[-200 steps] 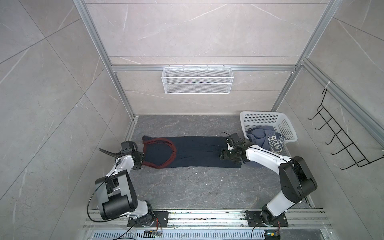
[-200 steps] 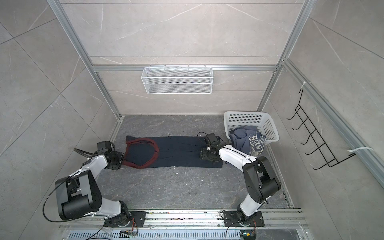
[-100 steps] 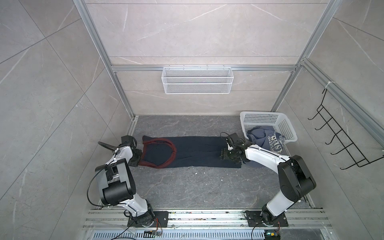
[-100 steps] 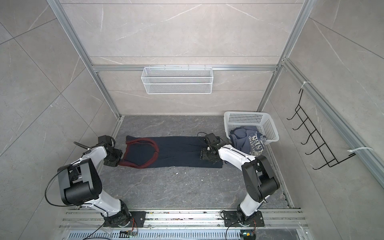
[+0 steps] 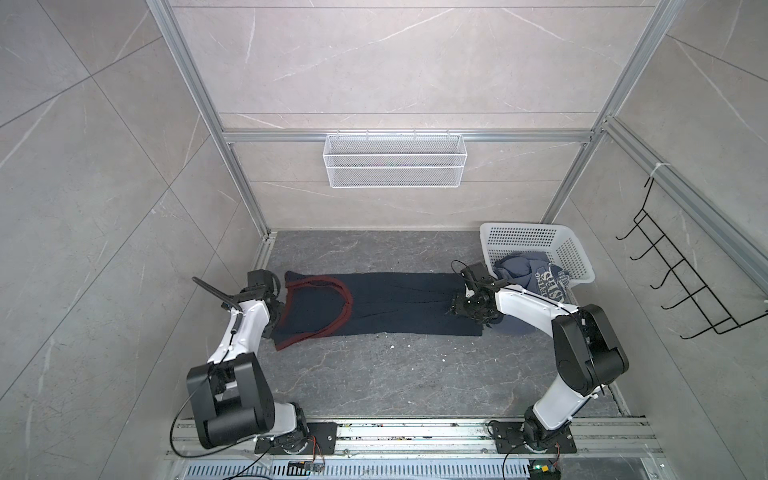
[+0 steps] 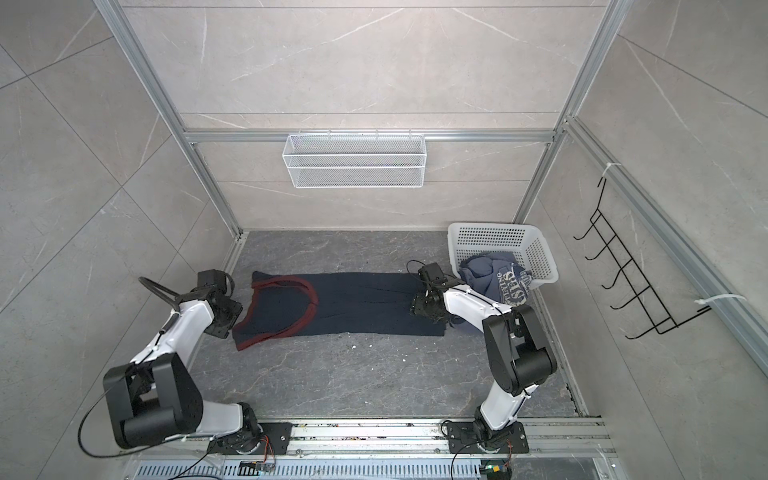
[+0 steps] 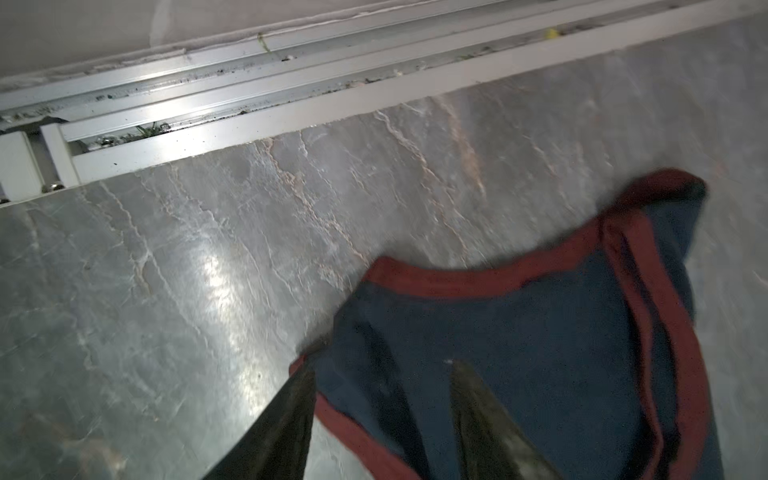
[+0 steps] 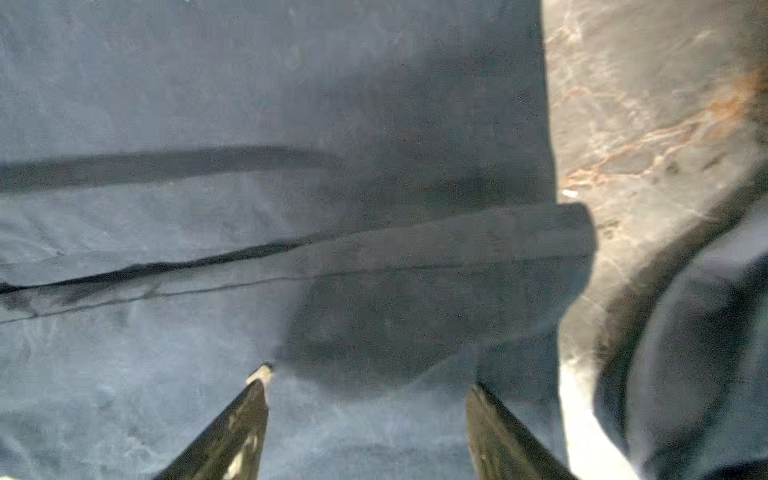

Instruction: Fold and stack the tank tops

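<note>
The left end effector (image 7: 382, 370) is hovering with fingers apart and gripping nothing, straddling the maroon-trimmed strap edge at the left end of the long dark navy cloth tank top (image 5: 395, 303). The right end effector (image 8: 370, 378) is hanging wide apart just over its right hem. The navy top is lying flat across the grey marbled tabletop (image 5: 374, 374), the crumpled slate-blue cloth tank top (image 5: 536, 276) is spilling from the white perforated plastic basket (image 5: 528, 237) at far right, and the right arm is covering the hem's far corner.
</note>
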`<state>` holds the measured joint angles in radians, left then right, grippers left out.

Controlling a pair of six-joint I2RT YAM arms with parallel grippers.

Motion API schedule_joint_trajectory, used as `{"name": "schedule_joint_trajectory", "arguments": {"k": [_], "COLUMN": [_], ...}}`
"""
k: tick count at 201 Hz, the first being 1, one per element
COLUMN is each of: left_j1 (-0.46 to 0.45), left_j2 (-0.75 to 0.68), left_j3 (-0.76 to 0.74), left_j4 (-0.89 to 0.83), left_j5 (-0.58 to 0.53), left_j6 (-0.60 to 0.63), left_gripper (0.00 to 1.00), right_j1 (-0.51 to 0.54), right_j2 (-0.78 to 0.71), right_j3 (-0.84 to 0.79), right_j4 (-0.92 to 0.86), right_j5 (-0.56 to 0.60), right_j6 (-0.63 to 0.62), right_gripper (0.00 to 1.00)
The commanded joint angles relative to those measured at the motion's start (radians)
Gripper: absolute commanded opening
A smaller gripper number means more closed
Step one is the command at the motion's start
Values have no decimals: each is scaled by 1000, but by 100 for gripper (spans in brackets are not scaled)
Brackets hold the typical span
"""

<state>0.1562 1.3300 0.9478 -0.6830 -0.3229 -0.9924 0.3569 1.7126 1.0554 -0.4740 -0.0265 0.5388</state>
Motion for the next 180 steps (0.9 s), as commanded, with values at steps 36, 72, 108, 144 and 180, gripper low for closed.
{"name": "schedule_joint_trajectory", "arguments": {"k": [36, 72, 108, 144, 180], "left_j1": [-178, -175, -170, -147, -114], "left_j2": [-39, 26, 8, 43, 50], "left_j3": [-93, -121, -206, -213, -190], "left_j4": [-176, -129, 54, 136, 169], "left_j5": [-71, -85, -3, 29, 30], "left_j6": [27, 101, 100, 96, 99], "left_gripper": [54, 58, 69, 69, 67], "right_j1": [5, 5, 3, -11, -19], "right_j2": [-73, -84, -78, -72, -62], "right_j3": [-57, -89, -106, -125, -135], "right_j4": [39, 72, 106, 132, 149], "right_j5": [-47, -83, -121, -165, -192], "right_j6": [17, 12, 14, 19, 26], "right_gripper": [76, 76, 77, 76, 76]}}
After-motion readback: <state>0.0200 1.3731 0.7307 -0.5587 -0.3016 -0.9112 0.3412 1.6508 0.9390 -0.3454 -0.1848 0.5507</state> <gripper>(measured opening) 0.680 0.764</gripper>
